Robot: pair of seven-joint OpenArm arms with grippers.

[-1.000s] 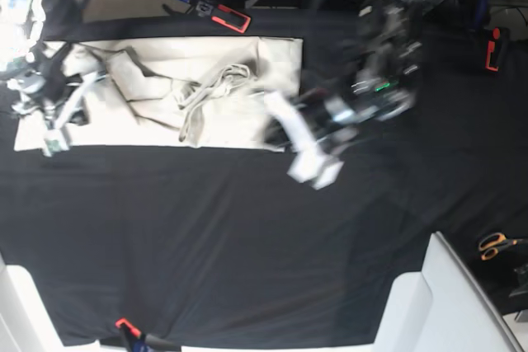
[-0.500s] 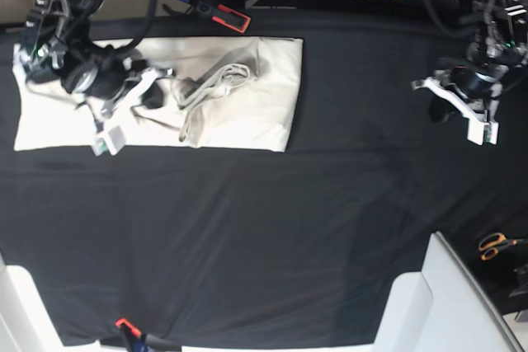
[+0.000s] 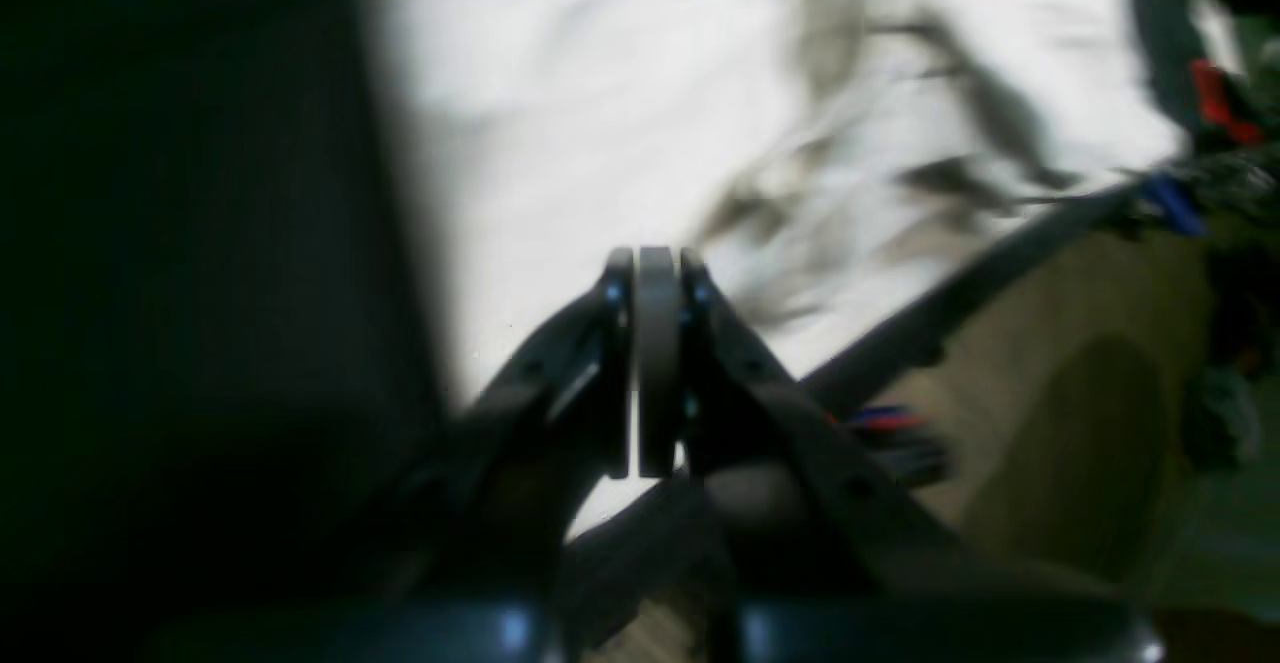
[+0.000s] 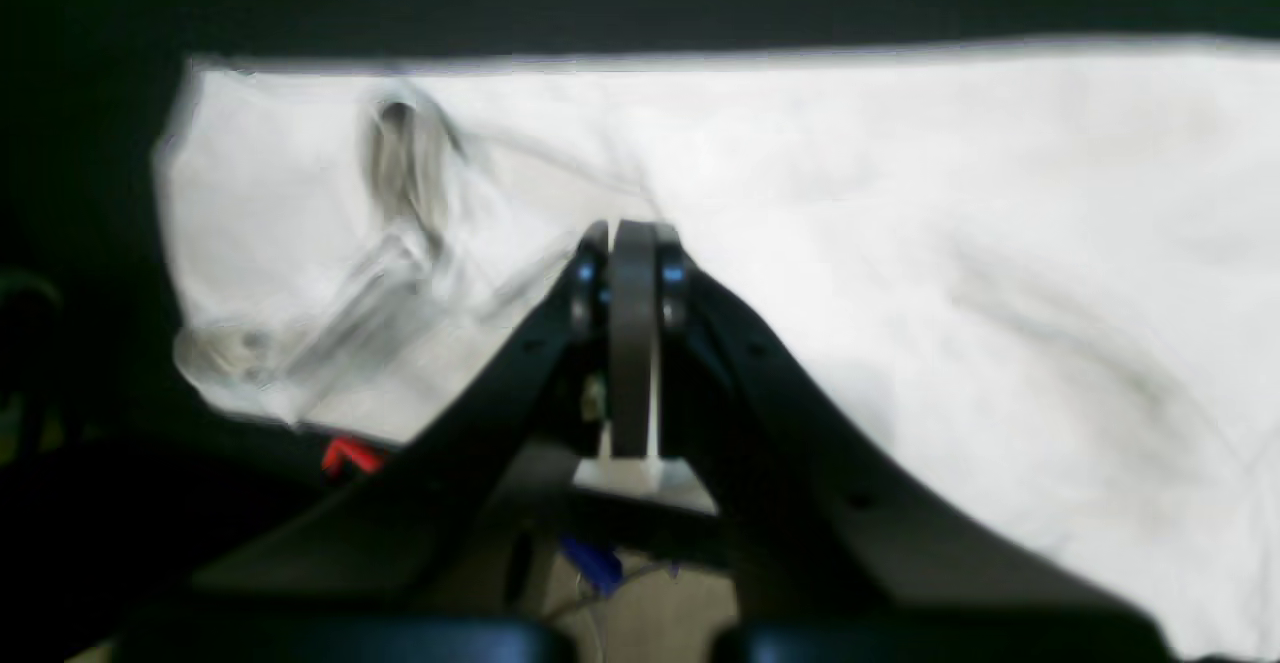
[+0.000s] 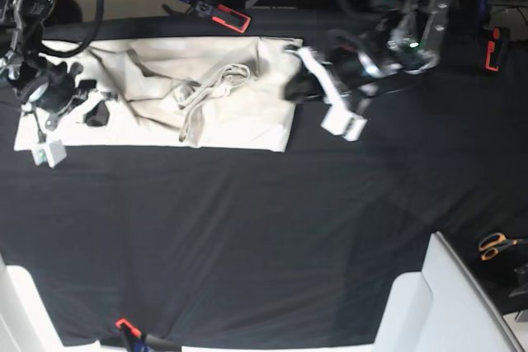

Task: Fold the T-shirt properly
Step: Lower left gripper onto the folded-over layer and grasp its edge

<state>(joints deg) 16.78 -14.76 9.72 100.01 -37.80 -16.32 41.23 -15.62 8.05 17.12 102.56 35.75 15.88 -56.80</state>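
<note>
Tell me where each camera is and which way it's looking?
Base: high above, looking down on the black table, the T-shirt and both arms.
Left wrist: on the left arm, looking past its shut left gripper at the T-shirt.
Right wrist: on the right arm, looking past its shut right gripper at the T-shirt.
All three share the T-shirt.

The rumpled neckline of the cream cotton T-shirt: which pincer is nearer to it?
The left pincer, over the cream cotton T-shirt's edge. The right pincer sits at the far end, farther from the rumpled neckline.
</note>
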